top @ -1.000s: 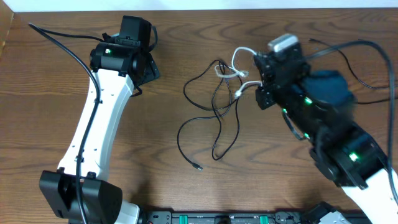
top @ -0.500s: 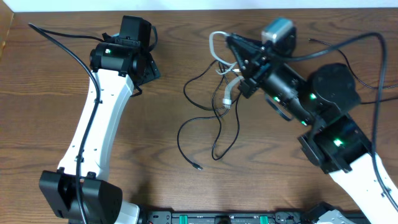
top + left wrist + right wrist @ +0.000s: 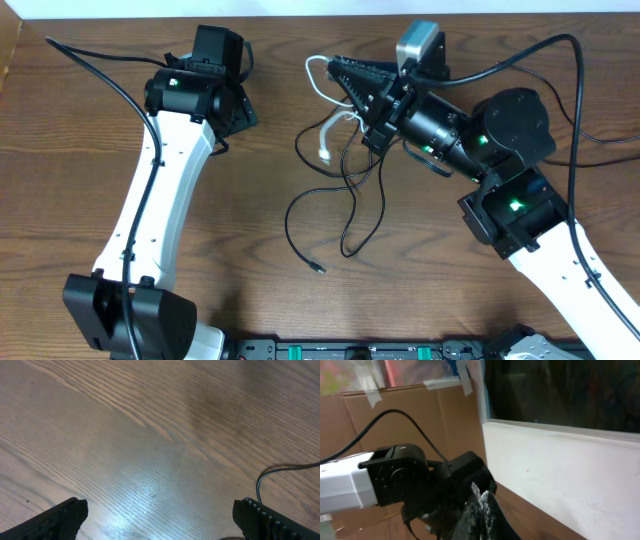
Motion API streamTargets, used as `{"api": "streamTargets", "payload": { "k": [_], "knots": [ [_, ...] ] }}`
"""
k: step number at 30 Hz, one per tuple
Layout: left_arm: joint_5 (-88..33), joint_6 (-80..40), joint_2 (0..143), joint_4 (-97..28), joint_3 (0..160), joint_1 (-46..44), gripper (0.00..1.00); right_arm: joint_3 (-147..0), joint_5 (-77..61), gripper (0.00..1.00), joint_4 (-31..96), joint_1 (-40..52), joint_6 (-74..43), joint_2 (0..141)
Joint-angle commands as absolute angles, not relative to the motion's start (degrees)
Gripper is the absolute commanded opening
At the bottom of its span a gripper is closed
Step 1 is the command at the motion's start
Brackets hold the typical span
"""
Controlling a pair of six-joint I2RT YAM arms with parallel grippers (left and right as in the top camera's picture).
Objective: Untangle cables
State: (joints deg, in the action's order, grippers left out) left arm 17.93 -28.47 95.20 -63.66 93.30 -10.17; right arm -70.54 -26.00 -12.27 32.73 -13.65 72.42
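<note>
Black cables are seen lying as a loose tangle on the table, roughly mid-table; everything below is placed against that tangle. One plug end is laid out at the tangle's near-left edge, clear of both arms. White cable is found at the tangle's far-left side: one loop is pinched at the far end, and a free length with a plug is hung down beside the tangle's upper left strands. Whether that plug is touching the table cannot be told, nor whether the white cable is threaded through the black ones under the arm. Right tool is positioned just beyond the tangle's far edge, pointed left and clamped narrow on the white cable. In the right wrist view the fingers are seen pressed together with a bit of white caught at the tips. Right arm is stretched over the tangle's right side. Left tool is parked well to the left of the tangle, well above bare wood, jaws spread wide, nothing between them. A thin dark cord is caught at the right edge of the left wrist view; which cord it is cannot be told.
</note>
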Motion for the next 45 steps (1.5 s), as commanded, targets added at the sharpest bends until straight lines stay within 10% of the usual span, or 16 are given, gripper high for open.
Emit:
{"api": "streamTargets", "payload": {
  "k": [1, 13, 45],
  "knots": [
    [18.70, -28.16, 94.98, -63.86, 93.21, -9.98, 0.98, -70.94, -27.44, 0.01, -13.58, 33.43, -14.74, 72.82],
    [18.70, -28.16, 94.98, -63.86, 93.21, -9.98, 0.98, -75.05, -18.57, 0.01, -35.18, 33.50, -15.40, 74.35],
    [18.70, -28.16, 94.98, -63.86, 93.21, -9.98, 0.98, -79.40, 6.55, 0.01, -24.23, 10.72, 5.50, 77.80]
  ]
}}
